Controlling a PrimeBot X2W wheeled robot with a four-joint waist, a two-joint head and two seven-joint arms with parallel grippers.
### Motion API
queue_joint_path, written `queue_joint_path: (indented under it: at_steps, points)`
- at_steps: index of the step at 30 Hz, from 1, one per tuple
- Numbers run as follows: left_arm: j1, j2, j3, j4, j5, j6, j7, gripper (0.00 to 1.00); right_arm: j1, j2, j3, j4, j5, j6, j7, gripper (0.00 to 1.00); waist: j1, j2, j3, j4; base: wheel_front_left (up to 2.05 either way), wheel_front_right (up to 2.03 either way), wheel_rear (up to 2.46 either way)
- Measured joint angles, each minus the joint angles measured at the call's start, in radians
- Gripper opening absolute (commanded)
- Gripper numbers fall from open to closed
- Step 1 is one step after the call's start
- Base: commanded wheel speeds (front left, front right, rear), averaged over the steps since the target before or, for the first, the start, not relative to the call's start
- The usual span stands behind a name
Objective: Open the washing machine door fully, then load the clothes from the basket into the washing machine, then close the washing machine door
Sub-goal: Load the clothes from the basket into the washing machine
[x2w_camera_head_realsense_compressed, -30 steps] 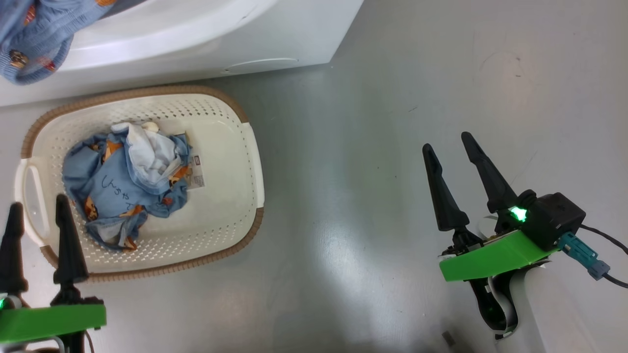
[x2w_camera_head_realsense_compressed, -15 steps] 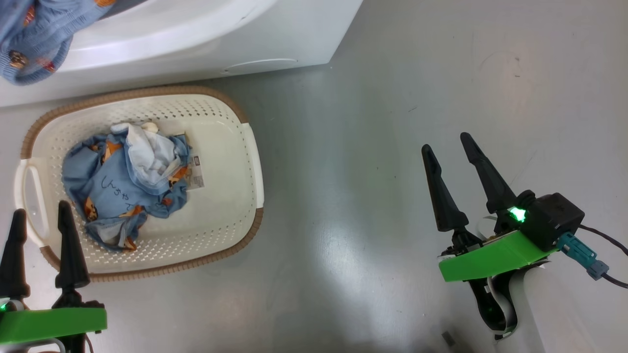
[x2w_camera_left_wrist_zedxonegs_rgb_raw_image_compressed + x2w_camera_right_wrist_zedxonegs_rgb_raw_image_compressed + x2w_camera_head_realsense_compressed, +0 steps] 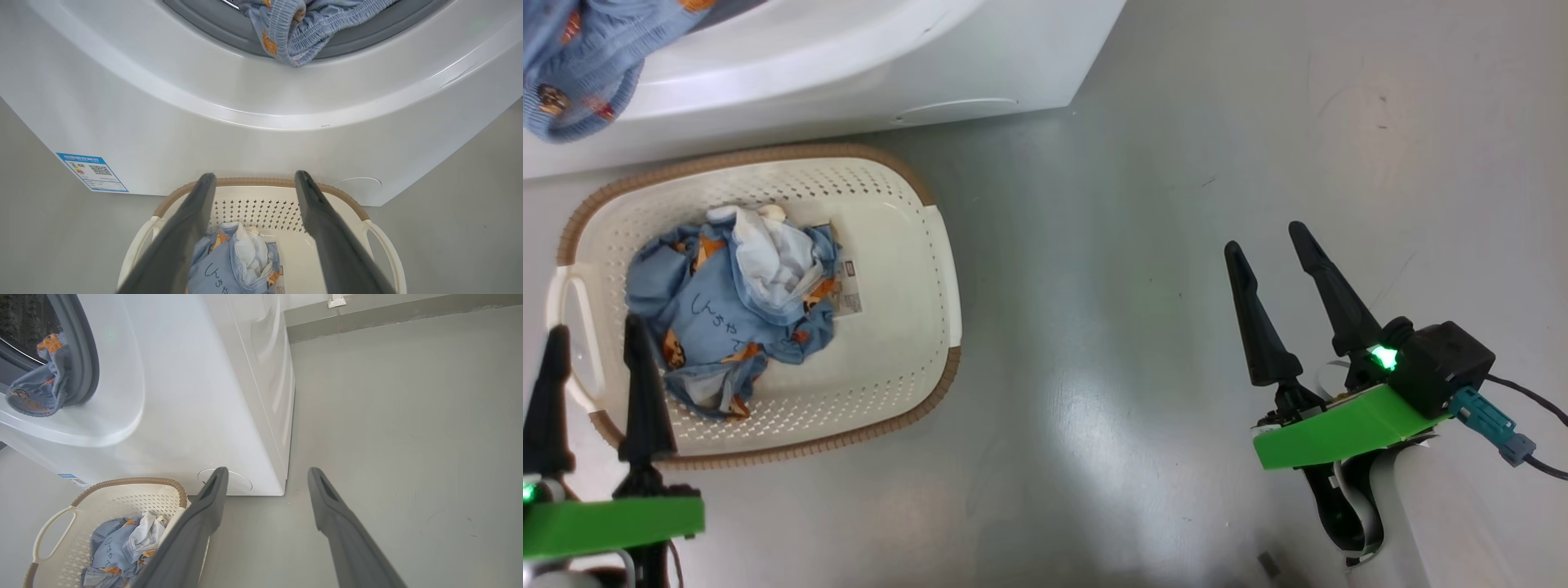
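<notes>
The cream basket (image 3: 935, 245) with a brown rim stands on the floor against the white washing machine (image 3: 866, 73). Light blue bear-print clothes (image 3: 727, 314) lie crumpled in its left half. Another blue garment (image 3: 294, 32) hangs out over the grey gasket of the machine's opening. My left gripper (image 3: 595, 327) is open over the basket's near left corner, its fingers (image 3: 184, 237) framing the clothes (image 3: 233, 261) below. My right gripper (image 3: 1264, 237) is open over bare floor, well to the right of the basket (image 3: 122, 494). The washing machine door is out of view.
Grey floor (image 3: 1135, 163) stretches to the right of the machine and basket. A blue label sticker (image 3: 92, 171) sits at the machine's lower left corner, and a round service flap (image 3: 235, 484) at its lower right. A grey skirting (image 3: 388, 314) runs along the far wall.
My left gripper has dipped a little, risen again and drifted slightly right at the basket's near left corner. The right gripper, basket and clothes have stayed put.
</notes>
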Motion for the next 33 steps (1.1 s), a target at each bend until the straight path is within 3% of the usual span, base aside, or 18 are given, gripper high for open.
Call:
queue_joint_path:
  at_steps: [7, 20, 33]
  points:
    - [-0.076, 0.03, -0.016, -0.04, -0.002, 0.0, 0.0, 1.0, 0.0, 0.0, 0.0, 0.001, 0.0, 0.0, 0.0, 1.0, 0.0, 0.0, -0.01, 0.0, 0.0, 0.0, 0.0]
    - [-0.267, 0.14, -0.095, -0.045, -0.012, 0.0, 0.014, 1.0, 0.0, 0.0, 0.004, 0.003, 0.001, 0.0, 0.0, 1.0, 0.0, 0.0001, -0.024, -0.003, 0.0, 0.0, 0.0]
    - [-0.488, 0.178, -0.189, 0.034, -0.024, 0.0, 0.147, 1.0, 0.0, 0.0, 0.009, 0.002, 0.003, 0.0, 0.0, 1.0, 0.0, 0.0, -0.016, -0.019, 0.0, 0.0, 0.0]
